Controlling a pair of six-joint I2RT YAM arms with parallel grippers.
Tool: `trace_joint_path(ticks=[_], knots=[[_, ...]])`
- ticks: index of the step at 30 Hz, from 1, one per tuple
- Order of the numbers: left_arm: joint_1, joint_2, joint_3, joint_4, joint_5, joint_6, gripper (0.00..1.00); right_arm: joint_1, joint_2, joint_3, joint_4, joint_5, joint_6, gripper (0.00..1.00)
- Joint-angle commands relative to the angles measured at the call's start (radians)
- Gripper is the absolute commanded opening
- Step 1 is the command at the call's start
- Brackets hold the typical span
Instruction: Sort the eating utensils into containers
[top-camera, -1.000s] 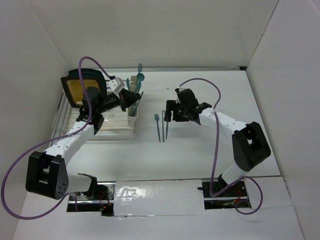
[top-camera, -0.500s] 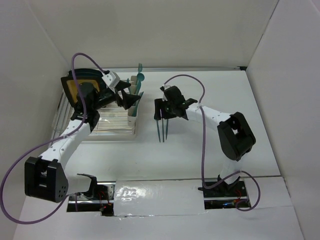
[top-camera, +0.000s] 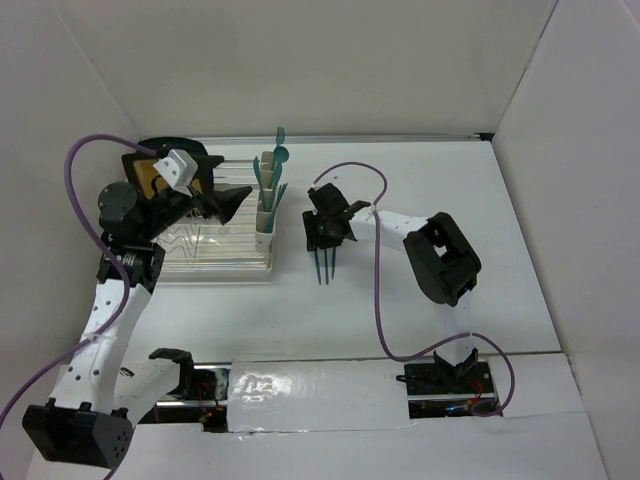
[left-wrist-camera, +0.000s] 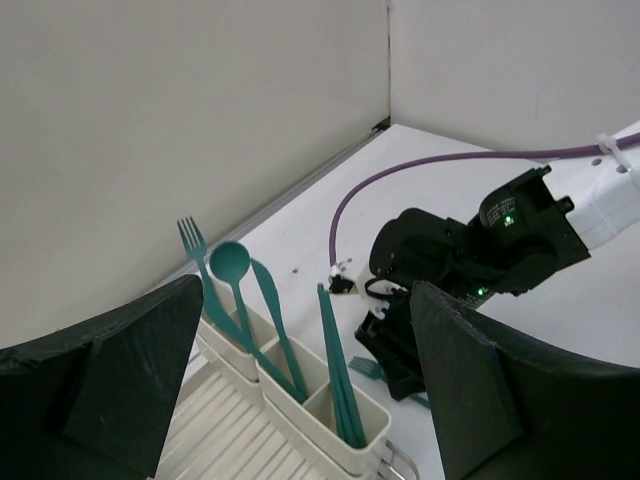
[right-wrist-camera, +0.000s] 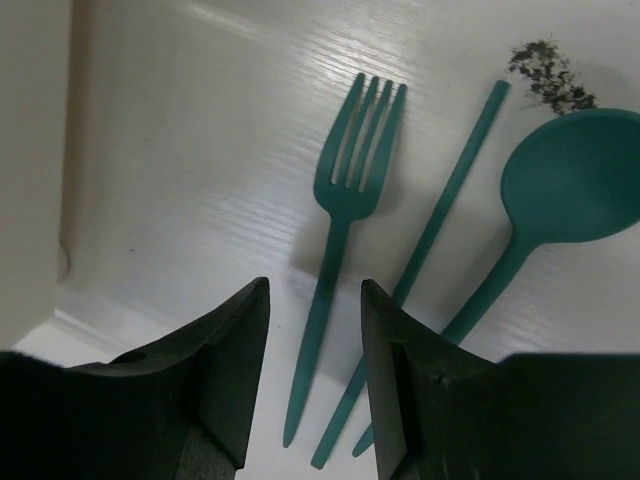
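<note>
Eating utensils (top-camera: 325, 262): fork (right-wrist-camera: 335, 250) and spoon (right-wrist-camera: 560, 190) lie on the tabletop (top-camera: 400, 310); others stand in the containers (top-camera: 264, 238). We log right gripper (right-wrist-camera: 315, 290) jaws parted astride the fork handle, likely for pickup; left gripper (left-wrist-camera: 305, 320) jaws spread, empty.

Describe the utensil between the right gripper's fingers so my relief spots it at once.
On the white table, just right of the cream containers, three teal utensils lie side by side below the right gripper. It is the fork, leftmost in the right wrist view: four tines, unlike the plain straight handle and round-bowled spoon beside it.
</note>
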Motion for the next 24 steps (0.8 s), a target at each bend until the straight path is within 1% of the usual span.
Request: trace_joint_path(ticks=[1, 3, 5, 6, 11, 13, 14, 19, 20, 21, 22, 23, 24], knots=[[0.019, -0.051, -0.031, -0.065, -0.032, 0.03, 0.98, 0.018, 0.018, 0.044, -0.034, 0.061, 0.003, 0.48], [0.029, -0.082, -0.043, -0.081, -0.041, 0.037, 0.98, 0.023, 0.038, 0.054, -0.058, 0.093, 0.003, 0.48], [0.038, -0.094, -0.048, -0.098, -0.044, 0.046, 0.98, 0.032, 0.047, 0.054, -0.07, 0.119, 0.009, 0.44], [0.041, -0.102, -0.049, -0.102, -0.049, 0.049, 0.98, 0.035, 0.052, 0.054, -0.083, 0.156, 0.014, 0.44], [0.048, -0.116, -0.037, -0.138, -0.027, 0.066, 0.99, 0.04, 0.069, 0.014, -0.112, 0.248, 0.029, 0.3], [0.047, -0.119, -0.033, -0.164, -0.006, 0.064, 0.98, 0.046, 0.086, 0.005, -0.136, 0.299, 0.032, 0.22], [0.047, -0.12, -0.027, -0.164, -0.003, 0.099, 0.98, 0.046, 0.092, 0.005, -0.146, 0.31, 0.034, 0.2], [0.047, -0.116, -0.008, -0.184, 0.014, 0.109, 0.99, 0.047, 0.114, -0.037, -0.181, 0.377, 0.072, 0.08], [0.048, -0.113, -0.008, -0.199, 0.04, 0.107, 0.99, 0.044, 0.103, -0.05, -0.181, 0.377, 0.08, 0.03], [0.048, -0.106, 0.006, -0.205, 0.056, 0.106, 0.99, 0.047, 0.094, -0.066, -0.181, 0.377, 0.085, 0.01], [0.047, -0.1, 0.004, -0.217, 0.074, 0.097, 0.99, 0.04, 0.078, -0.083, -0.181, 0.353, 0.094, 0.0], [0.047, -0.082, 0.044, -0.24, 0.092, 0.083, 0.99, 0.018, 0.028, -0.124, -0.158, 0.313, 0.1, 0.0], [0.047, -0.071, 0.043, -0.268, 0.092, 0.016, 0.99, 0.005, -0.013, -0.152, -0.096, 0.261, 0.091, 0.0]])
